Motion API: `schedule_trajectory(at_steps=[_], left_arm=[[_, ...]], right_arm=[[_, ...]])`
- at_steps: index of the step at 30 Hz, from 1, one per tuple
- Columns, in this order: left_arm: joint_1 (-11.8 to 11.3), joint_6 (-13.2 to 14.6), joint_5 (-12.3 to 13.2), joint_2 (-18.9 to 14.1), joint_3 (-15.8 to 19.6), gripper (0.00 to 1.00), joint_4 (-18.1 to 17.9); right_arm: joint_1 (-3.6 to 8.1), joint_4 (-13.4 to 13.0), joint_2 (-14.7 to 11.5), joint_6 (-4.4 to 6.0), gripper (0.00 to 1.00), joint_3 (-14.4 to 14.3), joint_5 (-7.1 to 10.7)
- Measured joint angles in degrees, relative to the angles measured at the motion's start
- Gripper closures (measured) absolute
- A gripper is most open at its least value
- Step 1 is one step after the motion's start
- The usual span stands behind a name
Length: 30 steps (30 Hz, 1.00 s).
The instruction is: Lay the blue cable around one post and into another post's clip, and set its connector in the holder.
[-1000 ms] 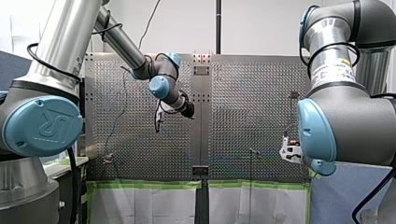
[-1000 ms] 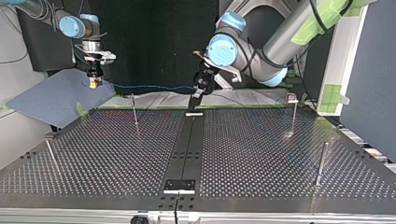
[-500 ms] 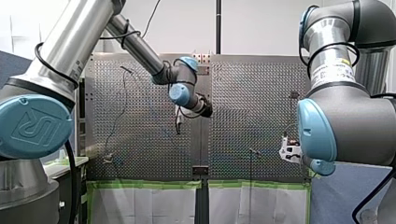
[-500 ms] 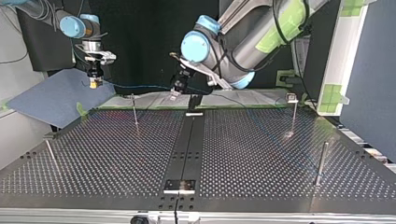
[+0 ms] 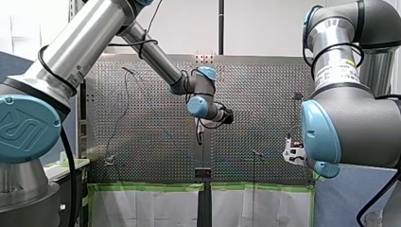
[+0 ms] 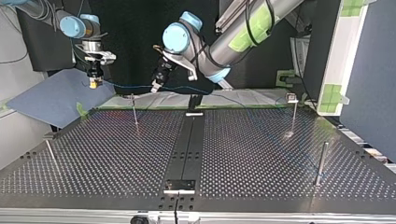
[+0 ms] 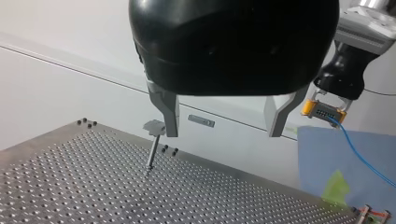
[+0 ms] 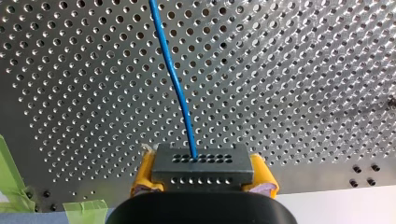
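My right gripper [image 8: 201, 173] is shut on the grey connector [image 8: 201, 164], its yellow pads on either side. The blue cable [image 8: 173, 79] runs out of the connector over the perforated table. At the top view's left this gripper [image 6: 95, 83] hangs above the table's far edge, and the cable [image 6: 135, 86] stretches from it toward that view's right. My left gripper [image 6: 156, 85] hovers open and empty just beside the cable. In the left wrist view its metal fingers [image 7: 168, 112] stand wide apart, with the held connector [image 7: 323, 110] ahead to one side and a clip post [image 7: 152, 142] below.
Clip posts [image 6: 134, 110] [image 6: 293, 112] stand near the table's far edge. A plain post and one topped with a flat plate rise nearer the top view's camera. A black strip [image 6: 187, 144] down the middle carries a fixture at each end [image 6: 179, 185] [image 6: 194, 112]. Green tape [image 8: 84, 207] marks the table edge.
My left arm has swung across the far edge toward the top view's left, closing on the right gripper and cable. My right gripper and the connector have stayed still.
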<state>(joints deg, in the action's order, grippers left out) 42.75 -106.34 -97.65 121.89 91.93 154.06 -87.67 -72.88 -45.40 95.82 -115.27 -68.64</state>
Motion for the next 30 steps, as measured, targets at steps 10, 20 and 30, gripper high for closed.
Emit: schedule_trajectory(at_steps=[10,20,30], left_arm=[[-1.15,-0.9,-3.07,4.85,-0.03,0.1,-4.85],[-2.24,-0.99,-3.58,10.08,0.14,0.1,-10.07],[-3.26,0.14,-4.2,15.05,3.68,0.1,-15.03]], right_arm=[[-0.39,0.14,0.0,-0.09,1.0,0.01,0.0],[-0.53,0.17,0.0,-0.09,1.0,0.0,0.0],[-0.53,-0.05,0.0,-0.02,1.0,0.01,0.0]])
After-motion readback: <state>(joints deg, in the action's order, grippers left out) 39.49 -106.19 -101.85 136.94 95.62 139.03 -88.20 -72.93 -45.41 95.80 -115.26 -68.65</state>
